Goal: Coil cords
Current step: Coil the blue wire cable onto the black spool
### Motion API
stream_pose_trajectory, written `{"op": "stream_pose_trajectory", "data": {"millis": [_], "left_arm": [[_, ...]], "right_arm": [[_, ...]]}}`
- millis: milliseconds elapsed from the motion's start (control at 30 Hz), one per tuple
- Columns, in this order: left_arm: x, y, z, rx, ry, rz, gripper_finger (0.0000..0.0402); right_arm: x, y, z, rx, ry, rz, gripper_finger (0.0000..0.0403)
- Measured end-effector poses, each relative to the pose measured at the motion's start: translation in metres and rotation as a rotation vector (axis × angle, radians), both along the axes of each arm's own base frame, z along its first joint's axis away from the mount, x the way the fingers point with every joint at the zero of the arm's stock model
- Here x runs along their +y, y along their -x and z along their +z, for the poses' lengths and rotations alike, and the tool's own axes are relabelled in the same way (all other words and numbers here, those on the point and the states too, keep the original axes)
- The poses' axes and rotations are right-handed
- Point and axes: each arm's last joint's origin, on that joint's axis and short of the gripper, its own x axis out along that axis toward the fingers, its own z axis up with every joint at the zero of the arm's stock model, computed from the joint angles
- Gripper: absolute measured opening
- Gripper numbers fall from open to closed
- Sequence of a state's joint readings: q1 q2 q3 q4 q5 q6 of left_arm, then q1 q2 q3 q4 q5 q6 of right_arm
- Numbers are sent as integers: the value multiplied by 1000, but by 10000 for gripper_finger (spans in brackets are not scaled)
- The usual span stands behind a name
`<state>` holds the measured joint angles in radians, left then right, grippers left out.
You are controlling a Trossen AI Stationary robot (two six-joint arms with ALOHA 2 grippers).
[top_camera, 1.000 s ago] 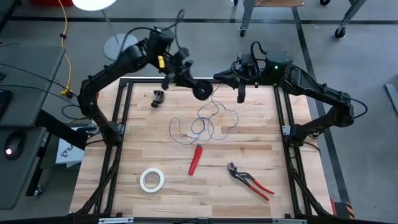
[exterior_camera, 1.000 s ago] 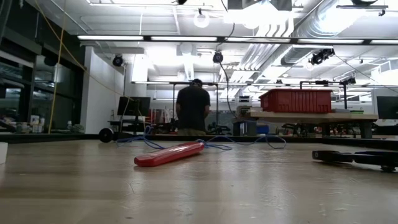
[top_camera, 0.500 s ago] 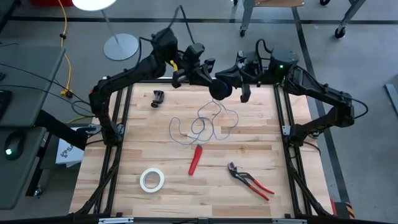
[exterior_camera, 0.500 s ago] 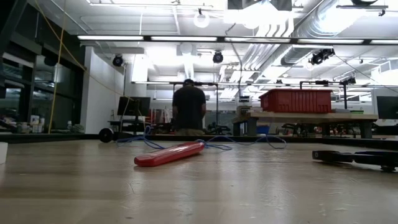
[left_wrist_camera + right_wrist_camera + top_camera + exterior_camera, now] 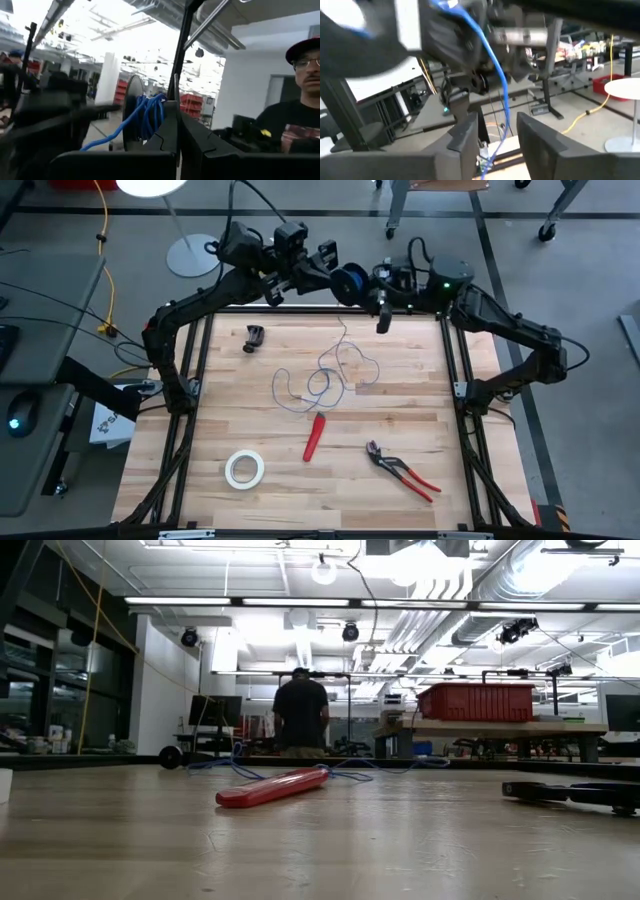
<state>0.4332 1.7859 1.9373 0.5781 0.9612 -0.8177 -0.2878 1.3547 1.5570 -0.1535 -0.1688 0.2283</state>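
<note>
The black round spool (image 5: pixel 349 281) is up in the air above the table's far edge, with blue wire wound on it (image 5: pixel 149 116). My left gripper (image 5: pixel 335 277) is shut on it. From the spool the thin blue cord runs down to loose loops (image 5: pixel 325 380) lying on the table's middle. My right gripper (image 5: pixel 383 318) hangs close to the right of the spool. It is open, and the cord (image 5: pixel 501 95) passes between its fingers; I cannot tell whether it touches them. My left gripper pinches the rim of one spool flange (image 5: pixel 176 92) between its two fingers. The fingers (image 5: pixel 165 137) slant upward and come from the table's left. The spool is lifted clear, with the cord trailing slack from it down to the table.
A red-handled tool (image 5: pixel 314 437), a white tape roll (image 5: pixel 244 468) and red-handled pliers (image 5: pixel 402 470) lie toward the table's near side. A small black clip (image 5: pixel 254 337) sits at the far left. A person (image 5: pixel 300 715) stands in the room behind.
My left gripper has carried the spool up, toward the far edge and toward the right gripper. It has tipped from pointing downward to slanting upward, and the spool has turned with it. The left loops on the table stay where they were; the right ones have shifted a little.
</note>
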Motion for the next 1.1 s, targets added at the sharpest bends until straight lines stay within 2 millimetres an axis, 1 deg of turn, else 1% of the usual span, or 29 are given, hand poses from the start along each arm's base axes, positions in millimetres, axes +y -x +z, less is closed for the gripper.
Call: {"op": "stream_pose_trajectory", "data": {"millis": [100,267,400,667,767,933,1033,1100], "left_arm": [[1,1,1,-28,1,33,0],[3,3,4,-82,4,83,0],[7,7,6,-98,-7,99,0],[20,20,11,-112,-11,150,0],[22,20,12,-112,-8,156,0],[22,20,11,-114,-16,165,0],[23,20,11,-111,-15,171,0],[26,21,11,-108,-14,178,0]], "right_arm": [[0,-9,-7,24,-12,9,144],[2,-23,-17,61,-25,27,145],[2,-22,-17,68,-18,33,145],[2,-22,-25,142,-32,32,144],[2,-22,-25,144,-31,32,142],[2,-22,-26,153,-16,33,113],[2,-22,-26,155,6,33,84],[2,-22,-26,157,29,34,57]]}}
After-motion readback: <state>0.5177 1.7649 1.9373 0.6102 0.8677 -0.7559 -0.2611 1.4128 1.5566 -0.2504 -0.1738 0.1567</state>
